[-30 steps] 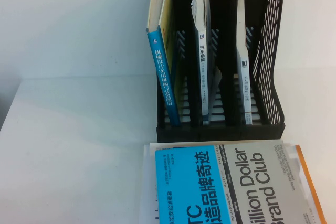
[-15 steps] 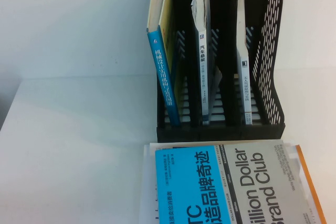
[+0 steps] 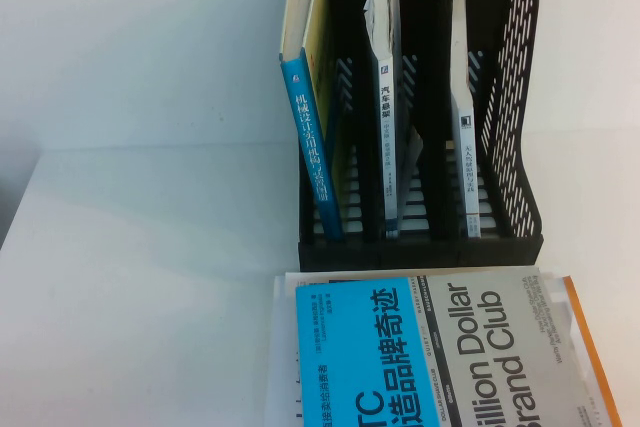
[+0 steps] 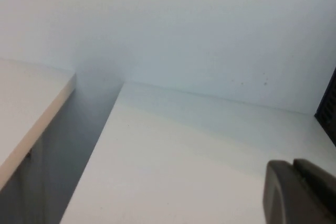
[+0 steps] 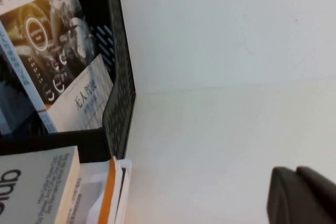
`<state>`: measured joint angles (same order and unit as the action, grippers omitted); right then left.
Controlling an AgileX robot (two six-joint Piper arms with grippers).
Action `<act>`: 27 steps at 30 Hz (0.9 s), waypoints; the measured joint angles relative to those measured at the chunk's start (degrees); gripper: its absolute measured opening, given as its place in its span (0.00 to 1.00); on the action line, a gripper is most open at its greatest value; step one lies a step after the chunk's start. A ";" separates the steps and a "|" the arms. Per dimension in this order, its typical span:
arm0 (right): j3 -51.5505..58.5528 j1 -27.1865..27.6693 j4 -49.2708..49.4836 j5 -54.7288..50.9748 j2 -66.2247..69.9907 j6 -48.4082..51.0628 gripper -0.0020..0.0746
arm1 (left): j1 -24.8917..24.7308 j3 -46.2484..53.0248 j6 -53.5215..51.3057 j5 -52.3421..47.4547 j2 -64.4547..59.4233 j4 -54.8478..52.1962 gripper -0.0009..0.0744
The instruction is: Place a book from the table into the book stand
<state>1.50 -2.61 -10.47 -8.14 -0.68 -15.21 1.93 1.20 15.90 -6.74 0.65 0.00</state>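
The book (image 3: 430, 357), half bright blue, half grey with "Billion Dollar Brand Club", lies flat on the white table (image 3: 150, 277) just in front of the black book stand (image 3: 520, 97). Its grey corner shows in the right wrist view (image 5: 37, 187), with the stand's perforated wall (image 5: 118, 66) beyond it. Neither gripper shows in the high view. My left gripper (image 4: 295, 164) is shut and empty over bare table, left of the stand's edge (image 4: 331, 108). My right gripper (image 5: 295, 170) is shut and empty over bare table, to the right of the stand and the book.
An orange-edged book (image 3: 585, 347) and white sheets lie under the book. The stand holds a blue-spined book (image 3: 312, 147) in its left slot, a book (image 3: 385, 127) in the middle and one (image 3: 465, 147) in the right. A second tabletop (image 4: 26, 108) is beyond a gap.
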 joint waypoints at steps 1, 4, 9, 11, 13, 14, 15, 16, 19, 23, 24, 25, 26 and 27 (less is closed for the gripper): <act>0.00 0.00 -0.03 0.00 0.00 0.00 0.02 | 0.00 0.00 0.00 0.28 0.00 0.00 0.01; 0.00 0.00 0.02 0.85 0.00 -0.62 0.02 | 0.00 0.00 5.20 2.52 0.00 3.76 0.01; 0.10 0.00 3.31 8.14 0.00 -6.70 0.02 | 0.00 0.00 16.42 6.74 0.00 11.39 0.01; 0.10 0.00 4.09 13.32 0.00 -8.50 0.02 | 0.00 0.00 19.08 10.12 0.00 12.28 0.01; 0.10 0.00 5.12 19.38 0.00 -10.35 0.02 | 0.00 0.00 21.60 12.47 0.00 12.51 0.01; 0.10 0.00 5.67 22.79 0.00 -11.45 0.02 | 0.00 0.00 22.45 13.27 0.00 12.62 0.01; 0.10 0.00 5.92 25.50 0.00 -12.48 0.02 | 0.00 0.00 23.37 14.37 0.00 12.75 0.01; 0.10 0.00 6.19 28.79 0.00 -13.80 0.02 | 0.00 0.00 23.96 15.79 0.00 12.75 0.01; -0.17 0.00 6.72 34.96 0.00 -16.35 0.02 | 0.00 0.00 26.17 22.28 0.00 12.47 0.01; -5.32 0.00 6.96 35.60 0.00 -17.89 0.02 | 0.00 -0.13 27.72 30.78 0.00 9.73 0.01; -7.54 0.00 6.96 35.85 0.00 -17.50 0.02 | 0.00 -0.88 27.81 30.64 0.00 8.49 0.01; -9.98 0.00 6.96 35.95 0.00 -16.43 0.02 | 0.00 -2.27 27.81 29.75 0.00 6.63 0.01; -12.54 0.00 6.96 35.85 0.00 -14.68 0.02 | 0.00 -3.81 27.32 28.64 0.00 4.86 0.01; -14.70 0.00 6.96 35.07 0.00 -12.96 0.02 | 0.00 -6.09 26.37 27.00 0.00 2.43 0.01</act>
<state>-13.20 -2.61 -3.51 26.93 -0.68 -28.17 1.93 -4.89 42.27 20.26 0.65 2.43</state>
